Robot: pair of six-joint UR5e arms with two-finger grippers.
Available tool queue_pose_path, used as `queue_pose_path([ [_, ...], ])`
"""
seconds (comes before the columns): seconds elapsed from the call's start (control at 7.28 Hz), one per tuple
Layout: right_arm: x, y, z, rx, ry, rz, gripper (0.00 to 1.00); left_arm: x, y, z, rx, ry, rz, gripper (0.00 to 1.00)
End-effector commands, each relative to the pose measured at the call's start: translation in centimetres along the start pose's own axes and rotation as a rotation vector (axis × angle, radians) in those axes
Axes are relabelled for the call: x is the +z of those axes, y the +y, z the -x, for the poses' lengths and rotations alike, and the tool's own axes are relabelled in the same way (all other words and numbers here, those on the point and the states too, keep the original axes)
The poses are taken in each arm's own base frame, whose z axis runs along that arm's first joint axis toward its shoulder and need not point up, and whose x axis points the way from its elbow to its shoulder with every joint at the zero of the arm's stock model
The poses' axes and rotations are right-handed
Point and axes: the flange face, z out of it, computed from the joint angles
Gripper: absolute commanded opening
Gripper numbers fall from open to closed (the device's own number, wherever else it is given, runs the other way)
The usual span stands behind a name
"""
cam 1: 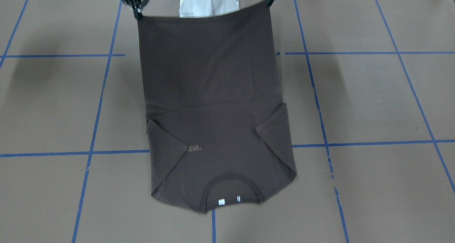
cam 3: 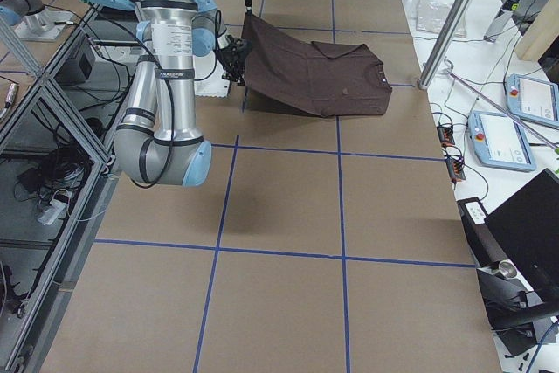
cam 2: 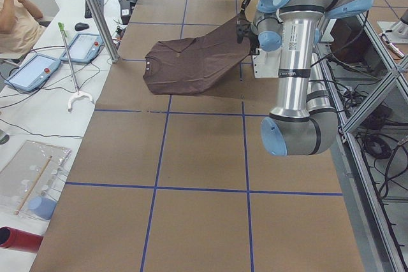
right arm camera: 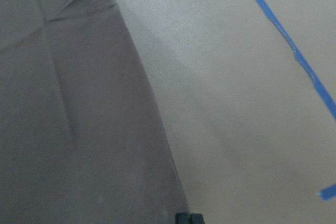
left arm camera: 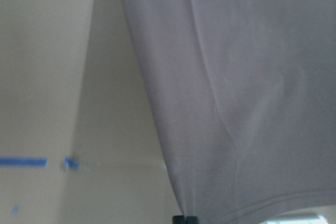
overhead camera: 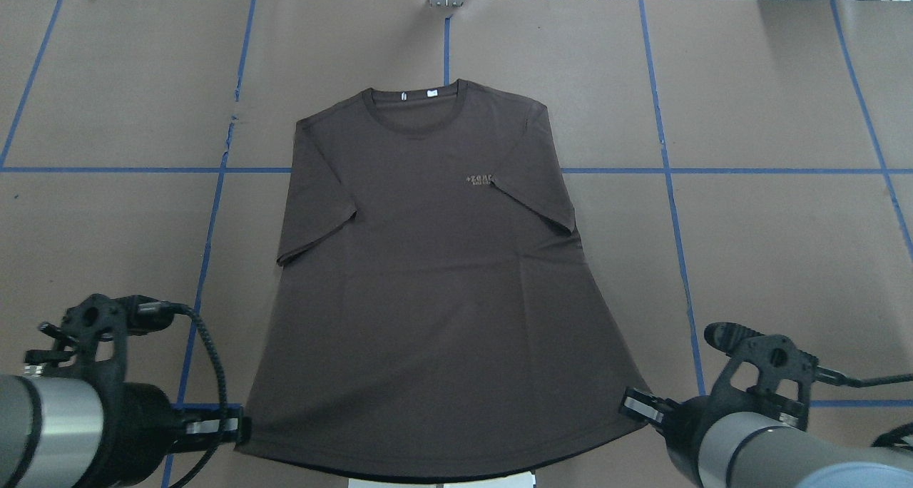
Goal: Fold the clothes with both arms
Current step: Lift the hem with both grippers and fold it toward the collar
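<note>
I get bright, even light on the fixed views, all sharp. Soft shadow on the table (cam 1: 39, 72) at 9 o'clock, front view. Both wrist views are blurred, with the T-shirt (left arm camera: 252, 77) washed pale grey.

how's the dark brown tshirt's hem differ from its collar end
The bottom hem of the dark brown-grey T-shirt is raised off the brown table; its ribbed collar end lies flat there. The hem's corners are pinched by the black left gripper and right gripper; the collar is untouched. Both are spread out.
</note>
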Motion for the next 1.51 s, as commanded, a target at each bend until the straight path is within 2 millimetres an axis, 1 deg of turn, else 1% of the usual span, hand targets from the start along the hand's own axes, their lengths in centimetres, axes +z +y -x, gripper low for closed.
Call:
queue_pose_path([
  [0.0, -1.3, -0.3, 0.0, -0.009, 0.017, 0.008, 0.0, -1.4, 0.3, -0.7, -0.001, -0.026, 0.022, 0.0],
  [0.14, 0.6, -1.5, 3.2, 0.009, 0.015, -0.044, 0.0, 0.7, -1.2, -1.5, 0.007, -0.048, -0.008, 0.0],
  [0.27, 2.1, -3.9, 7.6, -0.01, 0.01, -0.108, 0.0, 1.7, -5.2, -2.8, 0.07, -0.059, -0.088, 0.0],
  [0.41, 4.7, -7.7, 9.7, -0.004, 0.057, -0.148, 0.0, 3.7, -9.7, -2.9, 0.098, -0.118, -0.153, 0.0],
  [0.55, 6.6, -10.8, 11.2, 0.0, 0.05, -0.151, 0.0, 4.7, -14.4, -2.7, 0.125, -0.176, -0.212, 0.0],
  [0.69, 9.8, -13.1, 13.1, 0.021, 0.026, -0.176, 0.0, 5.0, -17.7, -1.7, 0.145, -0.222, -0.247, 0.0],
  [0.82, 12.4, -15.6, 15.6, 0.014, 0.0, -0.205, 0.0, 5.8, -20.7, -1.8, 0.152, -0.258, -0.271, 0.0],
  [0.96, 13.9, -18.4, 16.6, 0.028, 0.007, -0.237, 0.0, 7.2, -23.5, -1.9, 0.156, -0.281, -0.288, 0.0],
  [1.1, 16.2, -20.1, 17.1, 0.018, 0.023, -0.252, 0.0, 9.4, -26.5, -0.8, 0.171, -0.278, -0.311, 0.0],
  [1.24, 18.9, -21.5, 17.7, 0.023, 0.008, -0.263, 0.0, 12.6, -29.6, 0.9, 0.18, -0.275, -0.327, 0.0],
  [1.37, 21.4, -22.9, 18.6, 0.028, 0.001, -0.274, 0.0, 14.9, -32.8, 3.1, 0.171, -0.278, -0.35, 0.0],
])
